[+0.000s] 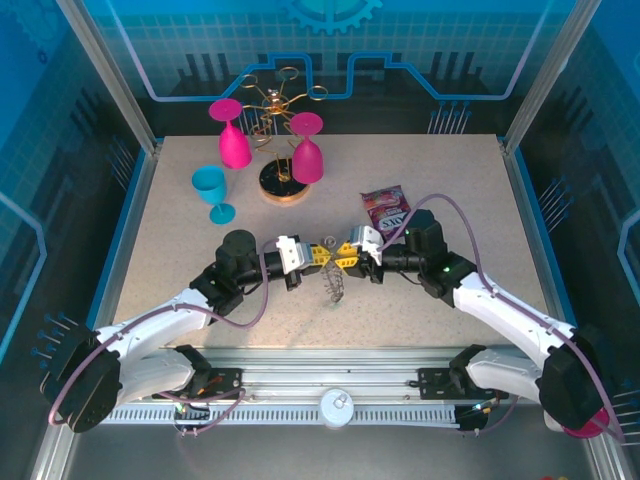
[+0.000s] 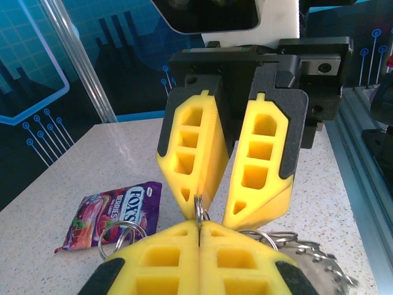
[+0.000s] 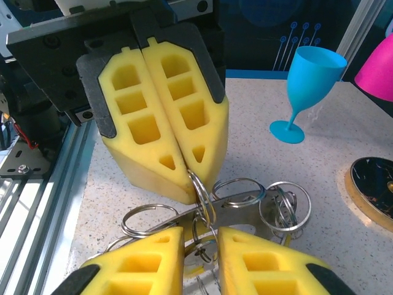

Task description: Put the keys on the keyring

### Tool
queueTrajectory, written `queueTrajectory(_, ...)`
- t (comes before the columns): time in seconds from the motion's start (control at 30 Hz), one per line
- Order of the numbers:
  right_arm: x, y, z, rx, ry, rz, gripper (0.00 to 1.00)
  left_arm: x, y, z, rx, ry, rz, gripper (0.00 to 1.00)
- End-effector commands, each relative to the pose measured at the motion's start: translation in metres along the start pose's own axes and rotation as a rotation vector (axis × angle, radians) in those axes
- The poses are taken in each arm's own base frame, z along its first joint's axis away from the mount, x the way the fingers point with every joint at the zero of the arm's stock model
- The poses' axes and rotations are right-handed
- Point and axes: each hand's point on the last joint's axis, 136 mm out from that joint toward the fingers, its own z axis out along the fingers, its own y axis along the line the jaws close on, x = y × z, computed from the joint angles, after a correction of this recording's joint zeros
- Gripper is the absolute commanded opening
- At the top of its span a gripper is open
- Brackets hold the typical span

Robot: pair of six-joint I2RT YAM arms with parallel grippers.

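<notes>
Top view: the speckled counter (image 1: 180, 260) carries two magenta plastic goblets (image 1: 233, 135) inverted on a gold wire rack (image 1: 275, 105), one upright cyan goblet (image 1: 212, 190) and one glossy candy packet (image 1: 385, 207). The grey, loop-edged metal keyring (image 1: 335, 283) dangles between the claws, which meet tip to tip.

Left wrist: the left claw (image 2: 199, 228) is pressed together, pinching one wire loop.

Right wrist: the right claw (image 3: 201, 236) stands slightly spread around the loops.

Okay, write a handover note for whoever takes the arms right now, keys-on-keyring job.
Left gripper: shut on a small wire loop at the keyring edge, holding it up.
Right gripper: open, fingers either side of the loops, tip to tip with the left.
A small metal piece between the right fingers may be a key; unclear.
Done: keyring lifted. Left: threading the keys; none confirmed on.
</notes>
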Motion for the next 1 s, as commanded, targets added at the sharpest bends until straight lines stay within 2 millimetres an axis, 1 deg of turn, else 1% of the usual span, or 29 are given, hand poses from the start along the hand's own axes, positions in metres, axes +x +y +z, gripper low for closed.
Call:
queueTrajectory(0.0, -0.021, 0.000, 0.000, -0.015, -0.061, -0.046, 0.21, -0.015, 0.001, 0.000, 0.016, -0.055, 0.022, 0.00)
queueTrajectory(0.13, -0.023, 0.000, 0.000, -0.016, -0.068, -0.048, 0.23, -0.014, -0.001, 0.000, 0.025, -0.050, 0.021, 0.00)
queueTrajectory(0.23, -0.026, 0.002, 0.001, -0.032, -0.076, -0.048, 0.21, -0.013, -0.001, 0.001, 0.029, -0.049, 0.020, 0.00)
queueTrajectory(0.3, -0.026, 0.003, 0.002, -0.042, -0.080, -0.048, 0.16, -0.014, -0.002, 0.001, 0.037, -0.051, 0.017, 0.00)
queueTrajectory(0.33, -0.026, 0.003, 0.002, -0.046, -0.079, -0.047, 0.12, -0.013, -0.002, 0.002, 0.035, -0.052, 0.016, 0.00)
queueTrajectory(0.4, -0.026, 0.004, 0.003, -0.058, -0.077, -0.046, 0.00, -0.014, -0.001, 0.002, 0.031, -0.056, 0.015, 0.00)
queueTrajectory(0.5, -0.027, 0.004, 0.002, -0.061, -0.054, -0.053, 0.00, -0.010, 0.007, 0.003, -0.005, -0.018, -0.007, 0.00)
queueTrajectory(0.57, -0.024, 0.004, 0.001, -0.063, -0.003, -0.063, 0.00, -0.002, 0.012, 0.003, -0.029, 0.039, -0.018, 0.23)
queueTrajectory(0.63, -0.017, 0.007, 0.002, -0.068, 0.076, -0.092, 0.00, 0.004, 0.013, 0.003, -0.027, 0.096, -0.019, 0.28)
queueTrajectory(0.67, -0.017, 0.008, 0.003, -0.072, 0.113, -0.109, 0.00, 0.007, 0.014, 0.003, -0.023, 0.128, -0.020, 0.29)
queueTrajectory(0.73, -0.012, 0.011, 0.005, -0.089, 0.183, -0.138, 0.00, 0.011, 0.015, 0.004, -0.014, 0.177, -0.019, 0.29)
queueTrajectory(0.83, -0.009, 0.015, 0.008, -0.107, 0.279, -0.192, 0.00, 0.015, 0.014, 0.005, 0.015, 0.238, -0.006, 0.23)
queueTrajectory(0.9, -0.012, 0.017, 0.011, -0.121, 0.323, -0.228, 0.00, 0.016, 0.011, 0.005, 0.037, 0.262, 0.010, 0.18)
queueTrajectory(0.93, -0.015, 0.019, 0.012, -0.130, 0.329, -0.239, 0.00, 0.015, 0.011, 0.006, 0.041, 0.268, 0.018, 0.15)
queueTrajectory(0.97, -0.021, 0.021, 0.014, -0.141, 0.324, -0.248, 0.00, 0.015, 0.011, 0.007, 0.050, 0.275, 0.025, 0.08)
